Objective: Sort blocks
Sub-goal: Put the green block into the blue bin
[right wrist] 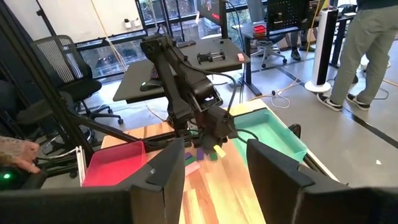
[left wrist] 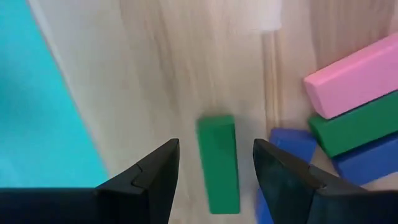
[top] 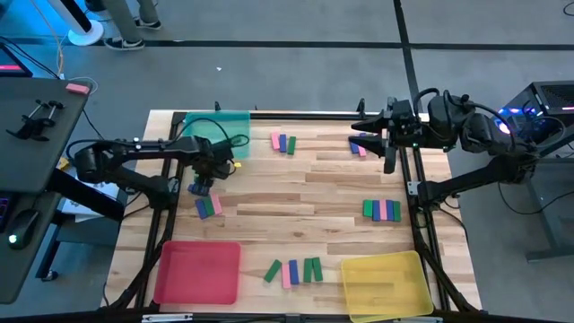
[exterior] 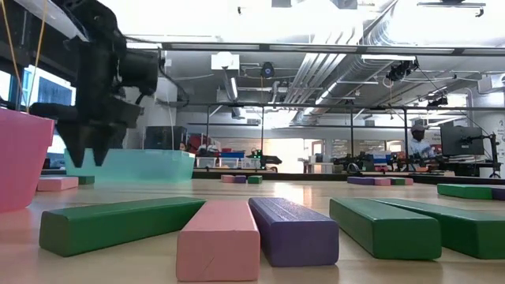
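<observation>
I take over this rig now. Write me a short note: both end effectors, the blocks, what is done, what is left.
Left end effector: open, above a green block lying beside the teal tray, holding nothing.
Right end effector: open, empty, waiting at the table's far right edge.
Blocks: five mixed groups on the table.
Done: no block shows in the red tray or yellow tray.
Left: practically all sorting.

Your left gripper (top: 199, 188) hangs mid-left of the frame, jaws parted, while your right gripper (top: 357, 130) waits upper right, parted too.
</observation>
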`<action>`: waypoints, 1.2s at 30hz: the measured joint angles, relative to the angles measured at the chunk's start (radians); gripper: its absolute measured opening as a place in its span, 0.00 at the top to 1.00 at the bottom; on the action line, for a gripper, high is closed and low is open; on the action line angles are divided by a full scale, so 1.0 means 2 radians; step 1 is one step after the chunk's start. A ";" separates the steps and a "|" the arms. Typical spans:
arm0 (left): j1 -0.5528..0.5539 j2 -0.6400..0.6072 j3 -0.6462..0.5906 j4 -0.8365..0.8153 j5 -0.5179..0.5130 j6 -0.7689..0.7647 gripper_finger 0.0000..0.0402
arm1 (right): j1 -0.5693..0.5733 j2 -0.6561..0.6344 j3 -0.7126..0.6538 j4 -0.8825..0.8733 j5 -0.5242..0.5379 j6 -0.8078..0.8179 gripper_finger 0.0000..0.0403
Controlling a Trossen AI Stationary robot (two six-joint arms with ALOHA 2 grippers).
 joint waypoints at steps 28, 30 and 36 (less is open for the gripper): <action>0.034 0.004 -0.064 0.054 0.019 -0.033 0.79 | 0.000 0.000 0.000 0.000 0.011 0.000 0.63; 0.035 0.005 -0.055 0.049 0.018 -0.039 0.87 | 0.000 0.000 0.000 0.000 0.012 -0.001 0.63; 0.038 0.006 0.005 0.035 0.021 -0.055 0.87 | 0.000 0.000 0.000 0.000 0.012 -0.001 0.63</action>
